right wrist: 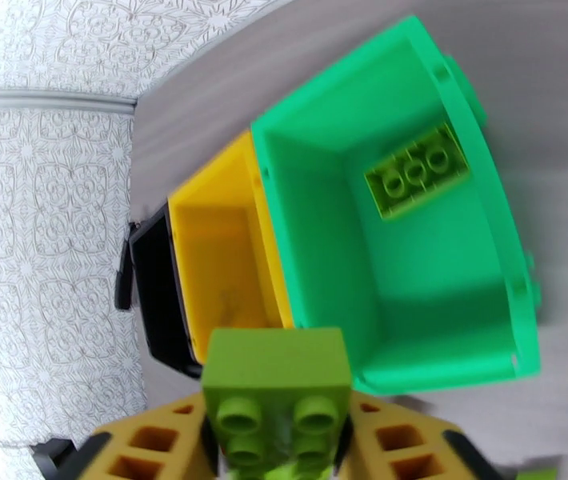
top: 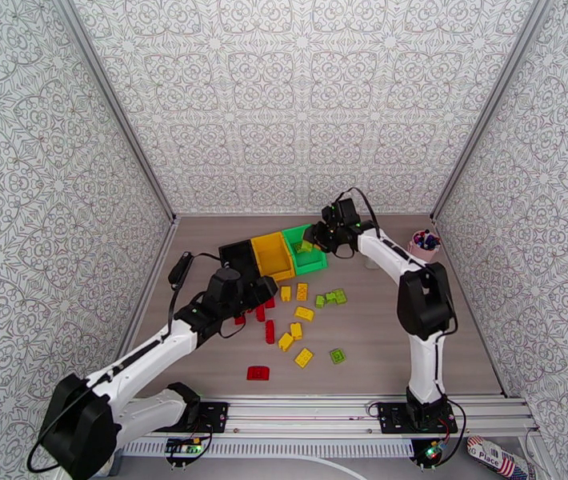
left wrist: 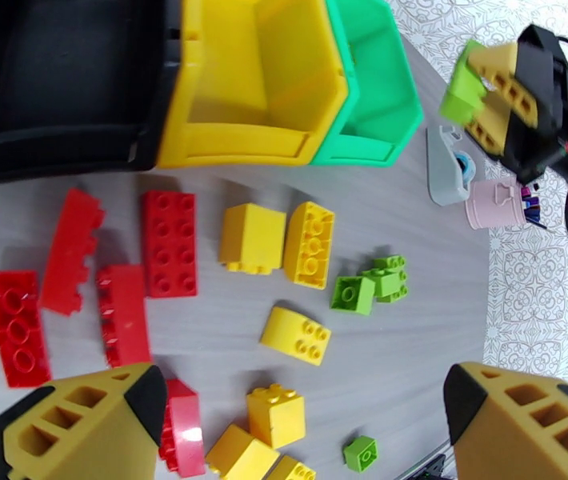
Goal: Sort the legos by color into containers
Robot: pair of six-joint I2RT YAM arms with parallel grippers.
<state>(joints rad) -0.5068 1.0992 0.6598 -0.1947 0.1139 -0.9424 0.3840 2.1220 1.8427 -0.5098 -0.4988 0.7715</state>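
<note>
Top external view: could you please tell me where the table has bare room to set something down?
Bare table lies between the lone green lego and the right arm, and along the near rail beside the red lego. In front of the containers it is crowded with scattered legos.

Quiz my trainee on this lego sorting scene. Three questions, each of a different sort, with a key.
1. True or false: the yellow bin has a brick inside.
2. The held brick in the right gripper is: A red, B yellow, C green.
3. Fill in: the green bin has ___ brick lying inside.

Key: 1 false; 2 C; 3 one.
</note>
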